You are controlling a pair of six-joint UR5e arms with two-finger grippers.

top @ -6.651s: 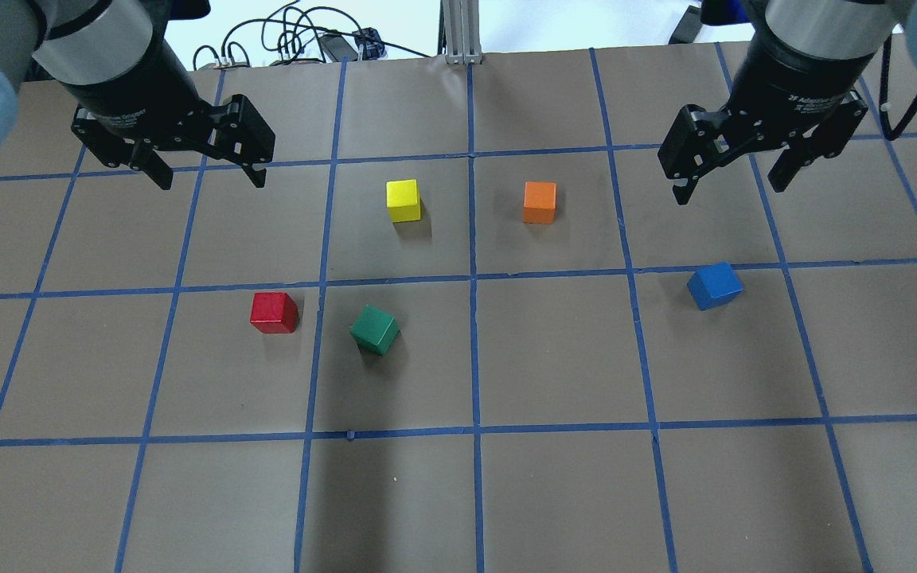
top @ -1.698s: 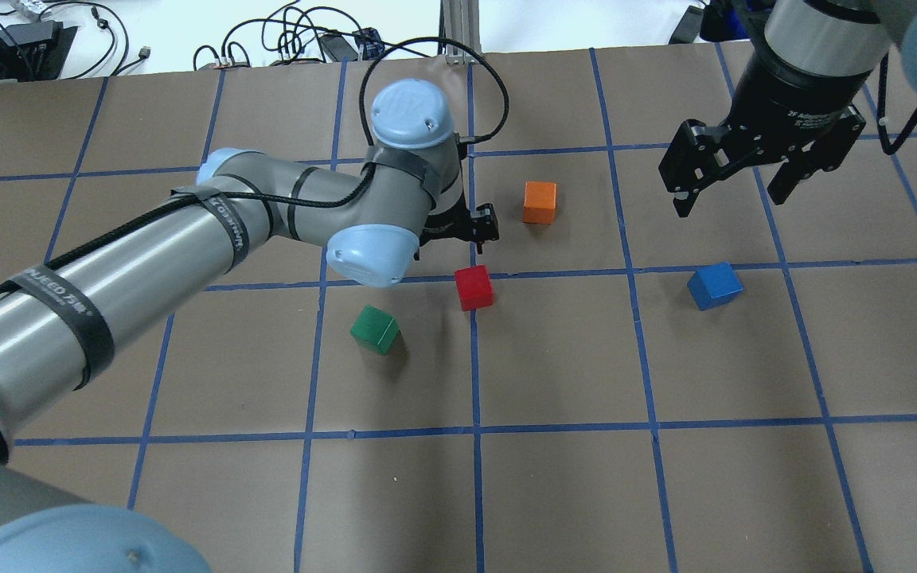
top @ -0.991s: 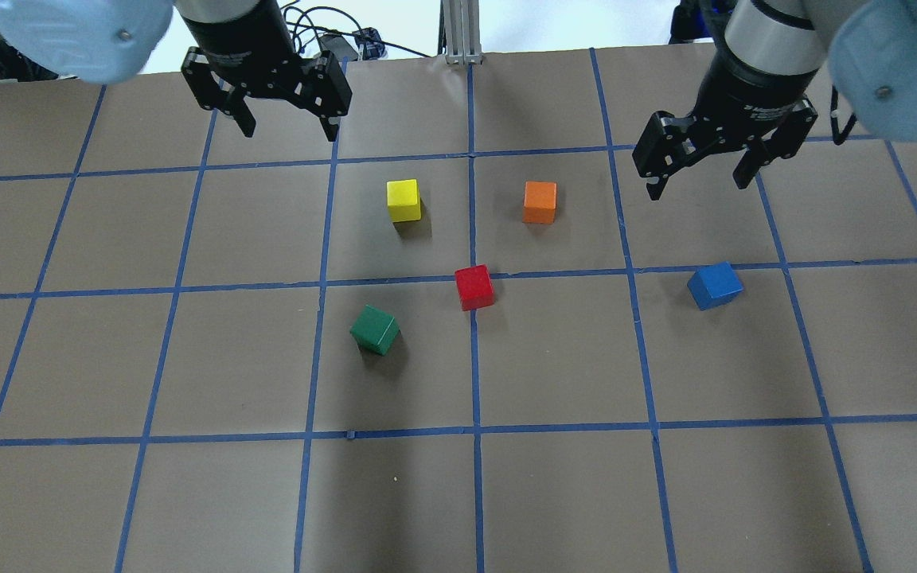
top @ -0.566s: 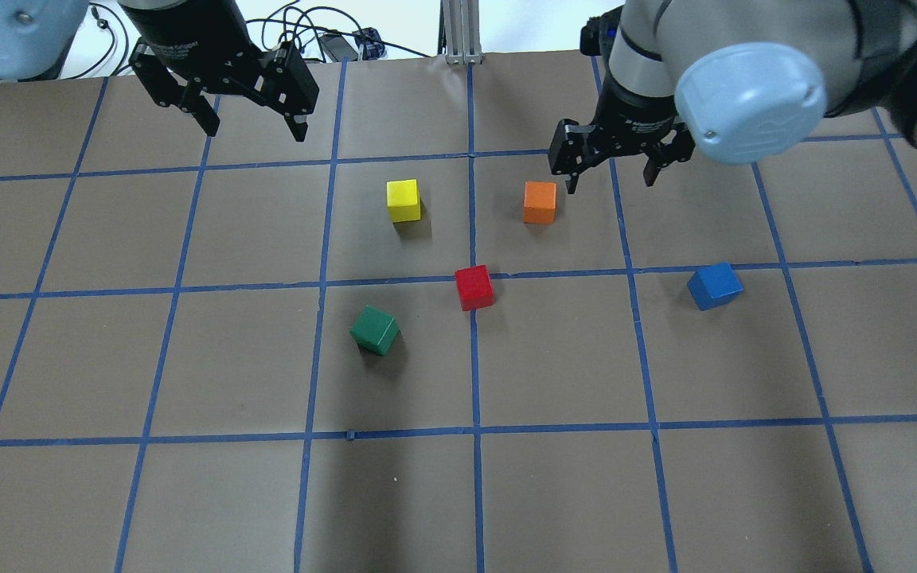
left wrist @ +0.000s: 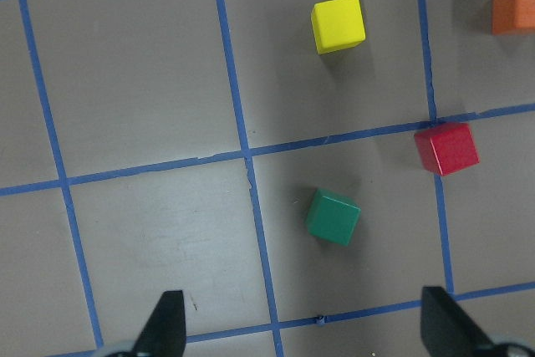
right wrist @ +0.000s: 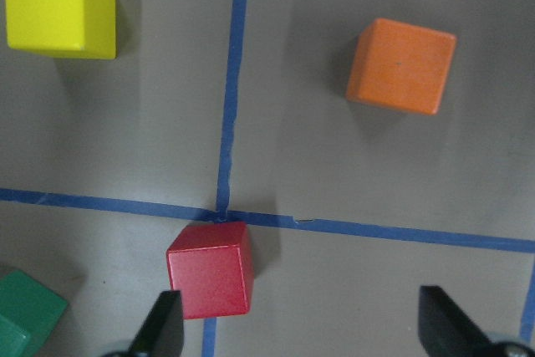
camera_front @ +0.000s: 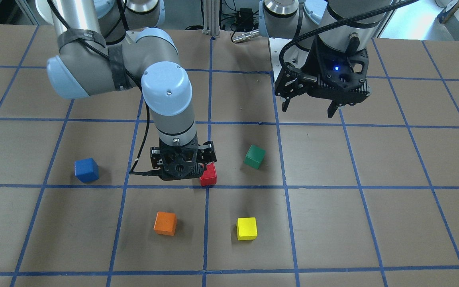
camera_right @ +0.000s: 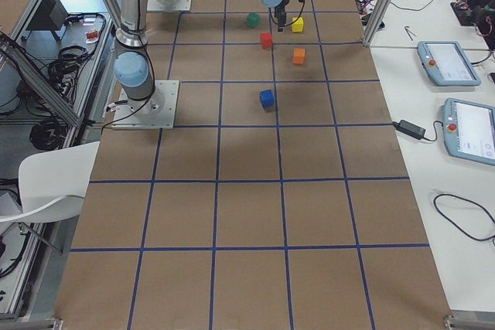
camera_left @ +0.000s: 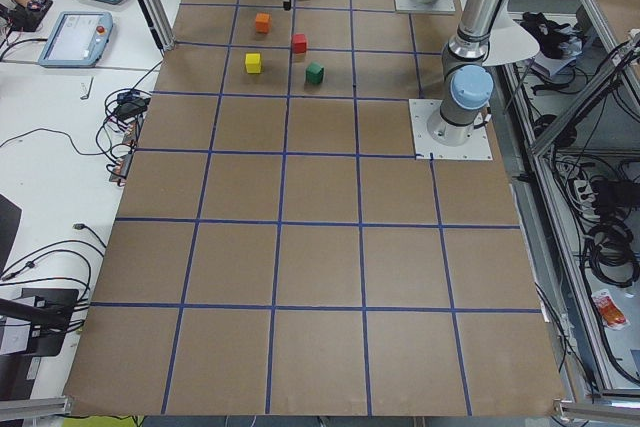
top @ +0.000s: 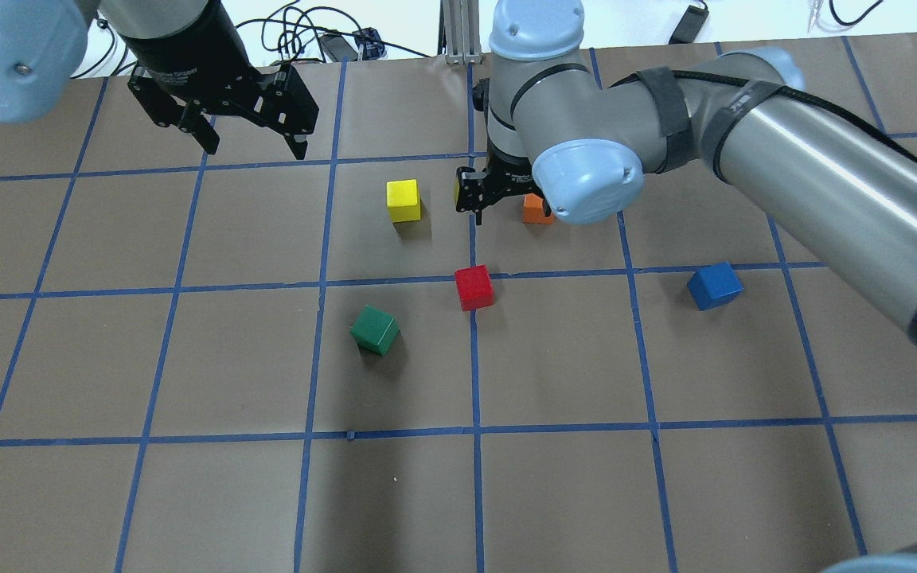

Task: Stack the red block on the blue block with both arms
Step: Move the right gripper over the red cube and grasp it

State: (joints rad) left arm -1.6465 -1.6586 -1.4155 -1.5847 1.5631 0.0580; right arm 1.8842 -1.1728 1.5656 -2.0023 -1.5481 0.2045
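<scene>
Brown paper covered the counter (top: 554,493), ruled into large squares by blue tape (top: 474,374). Black cables (top: 299,36) lay beyond its far edge.

Item 1, red block (top: 474,287): sat flat on the counter at a crossing of tape lines near the middle, gripped by nothing and with nothing on top of it.

Item 2, blue block (top: 714,286): sat alone on the counter, well apart from the red block on the robot's right side and turned slightly against the grid.

Item 3, right gripper (camera_front: 182,164): pointed down on the right arm (top: 785,151), which reached across to the counter's middle. Its fingers (right wrist: 160,328) were spread wide and empty. In the wrist view the red block lay just ahead of one finger, not between the two.

Item 4, left gripper (top: 254,142): hung high over the far left squares on the left arm (top: 172,32). Its fingers (top: 298,143) were spread and empty.

Item 5, green cube (top: 375,329): near the red block, on the robot's left of it, set at an angle.

Item 6, yellow cube (top: 403,200): farther from the robot than the red block.

Item 7, orange cube (top: 534,209): across a tape line from the yellow one, partly hidden by the right arm's joint in the overhead view.
</scene>
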